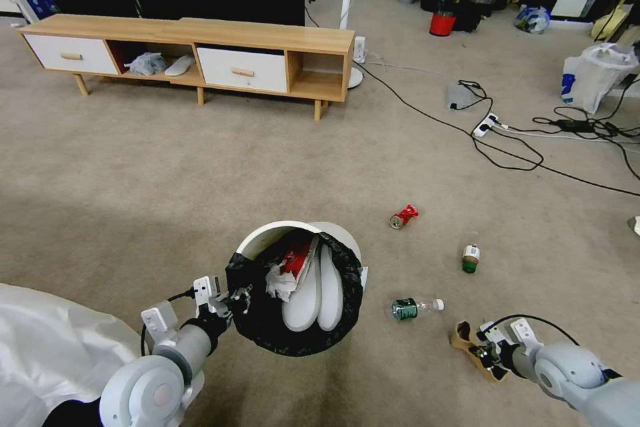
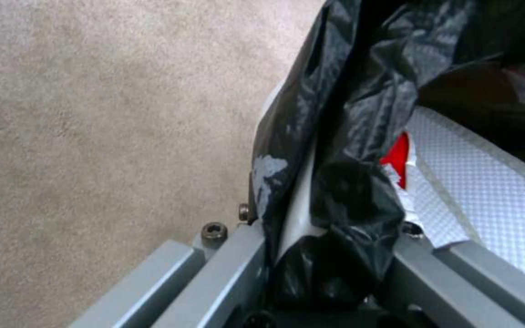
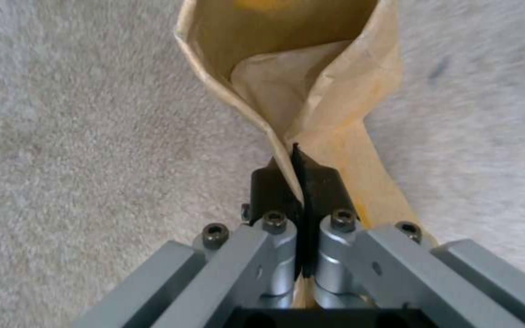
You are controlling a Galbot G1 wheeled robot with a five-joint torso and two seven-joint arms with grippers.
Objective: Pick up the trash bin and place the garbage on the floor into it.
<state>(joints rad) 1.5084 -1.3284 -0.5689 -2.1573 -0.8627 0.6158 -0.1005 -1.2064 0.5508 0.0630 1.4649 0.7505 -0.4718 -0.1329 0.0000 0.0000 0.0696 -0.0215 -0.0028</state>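
Right gripper (image 3: 299, 182) pinches crumpled brown carton (image 3: 299, 68); left gripper (image 2: 329, 255) clamps black-lined white bin (image 1: 300, 280), seemingly tilted.

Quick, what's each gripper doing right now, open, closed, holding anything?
Left gripper: closed on the trash bin rim.
Right gripper: closed on the brown paper carton.

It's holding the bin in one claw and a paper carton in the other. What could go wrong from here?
The left gripper clamps only the rim and black bag of the trash bin, so the bin might tilt or slip free. The right gripper pinches just a thin edge of the brown paper carton; it could tear or drop. Already quite full, the bin may let the carton slide off.
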